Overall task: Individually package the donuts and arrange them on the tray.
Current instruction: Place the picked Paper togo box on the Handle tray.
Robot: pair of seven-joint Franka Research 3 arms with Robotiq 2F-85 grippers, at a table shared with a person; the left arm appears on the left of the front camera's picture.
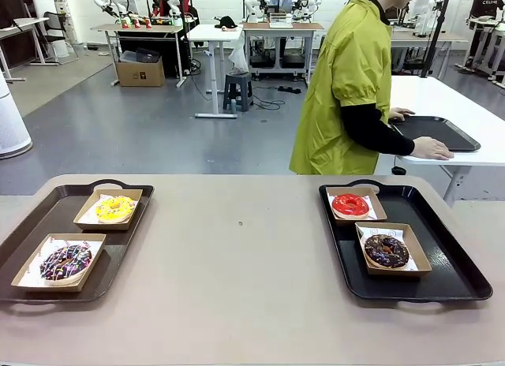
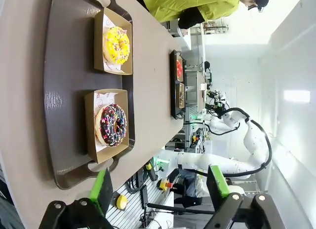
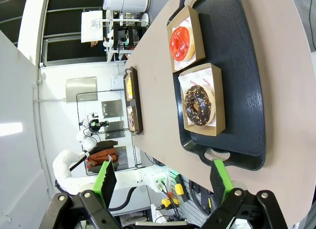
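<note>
Faint pink print marks the paper liners under each donut, clearest in the right wrist view beside the chocolate donut point(image 3: 198, 105), but the words stay too small to read. On the beige table point(image 1: 237, 255) two black trays sit well apart. The left tray point(image 1: 47, 224) carries the yellow-iced donut point(image 1: 115, 207) in a far brown box point(image 1: 108, 209) and the dark sprinkled donut point(image 1: 65, 261) in a near box point(image 1: 60, 261). The right tray point(image 1: 442, 255) holds the red-glazed donut point(image 1: 350, 203) farther off and the chocolate donut point(image 1: 386, 250) nearer, each in its own open box. The front view cuts off the left tray's outer edge. The left wrist view, rolled sideways, looks over the left gripper point(image 2: 160, 187), its green pads spread wide with nothing between them, short of the left tray's near handle. The right gripper point(image 3: 163, 179) likewise stands spread and empty, short of the right tray's near handle. Across the table a person in a yellow-green top point(image 1: 347, 90) faces away, both hands on another black tray point(image 1: 438, 133) on a white table point(image 1: 473, 113) behind.
</note>
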